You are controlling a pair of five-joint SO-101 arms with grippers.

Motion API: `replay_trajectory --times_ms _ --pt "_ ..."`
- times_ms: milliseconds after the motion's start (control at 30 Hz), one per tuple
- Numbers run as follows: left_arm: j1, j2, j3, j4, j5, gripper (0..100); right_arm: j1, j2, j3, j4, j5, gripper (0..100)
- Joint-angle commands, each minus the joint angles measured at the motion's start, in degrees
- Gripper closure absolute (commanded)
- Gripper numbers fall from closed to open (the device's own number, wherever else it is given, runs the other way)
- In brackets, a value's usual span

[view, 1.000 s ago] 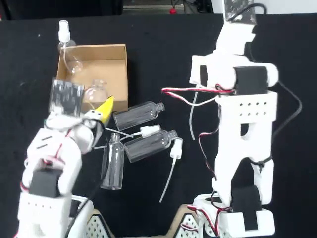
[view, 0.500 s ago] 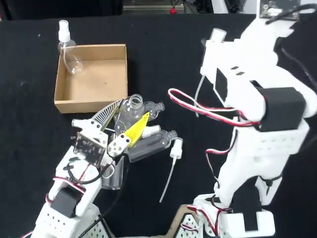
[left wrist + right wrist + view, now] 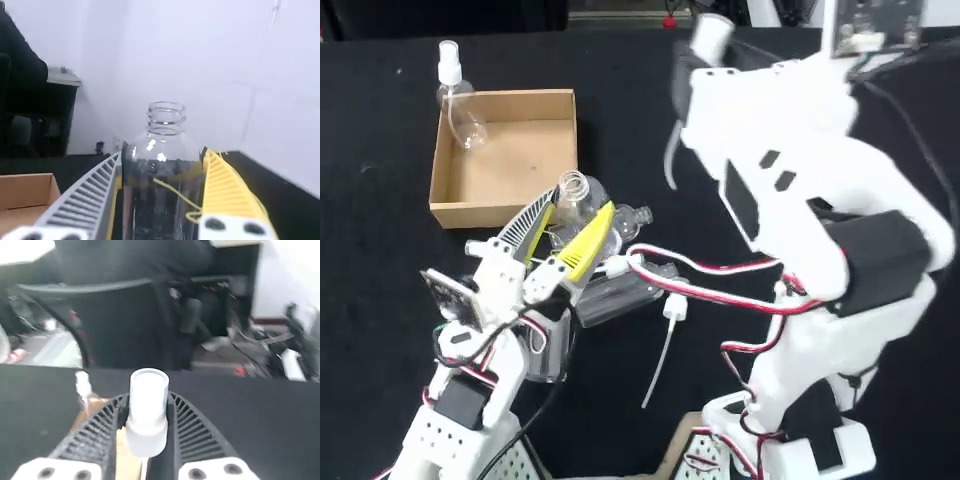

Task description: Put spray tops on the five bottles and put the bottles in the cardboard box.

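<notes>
My left gripper [image 3: 578, 206] is shut on an open-necked clear bottle [image 3: 574, 192], held upright just in front of the cardboard box [image 3: 480, 213]. The left wrist view shows that bottle [image 3: 165, 145] between the grey and yellow fingers [image 3: 220, 190]. My right gripper [image 3: 704, 52] hangs high over the table's back, shut on a white spray top [image 3: 711, 29] with its dip tube hanging down. This spray top [image 3: 147, 410] stands between the black fingers [image 3: 95, 435]. A capped bottle [image 3: 454, 96] leans in the box's far left corner.
Clear bottles lie right of the box [image 3: 632, 217] and mid-table [image 3: 620, 292], and another [image 3: 548, 350] lies beside the left arm. Two loose spray tops [image 3: 620, 265] [image 3: 673, 304] lie among them. The right arm's body towers over the table's right half.
The right arm swung left and higher with the spray top. My left gripper shifted slightly, raising the bottle more upright near the box's front.
</notes>
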Motion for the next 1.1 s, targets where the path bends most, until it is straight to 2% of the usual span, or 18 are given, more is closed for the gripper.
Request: replay_trajectory --times_ms 0,200,367,800,933,1067 --pt "-1.01 -0.7 1.36 1.14 4.04 81 -4.57 -1.89 -2.24 -5.98 0.0 98.6" --pt "-0.84 -0.7 1.36 5.54 4.4 81 -10.11 -1.98 -2.24 -11.69 0.0 98.6" --pt "-0.84 -0.7 1.36 6.42 4.13 81 -14.07 -1.63 -1.71 -11.6 0.35 98.6" --pt "-0.84 -0.7 1.36 6.42 3.78 81 -14.42 -1.45 -0.48 -12.31 0.44 98.6" --pt "-0.75 -0.7 1.36 6.24 -2.2 81 -14.42 -1.45 -0.48 -12.31 0.44 98.6" --pt "-0.75 -0.7 1.36 6.15 -3.16 81 -14.42 -1.45 0.57 -11.78 0.44 98.6"
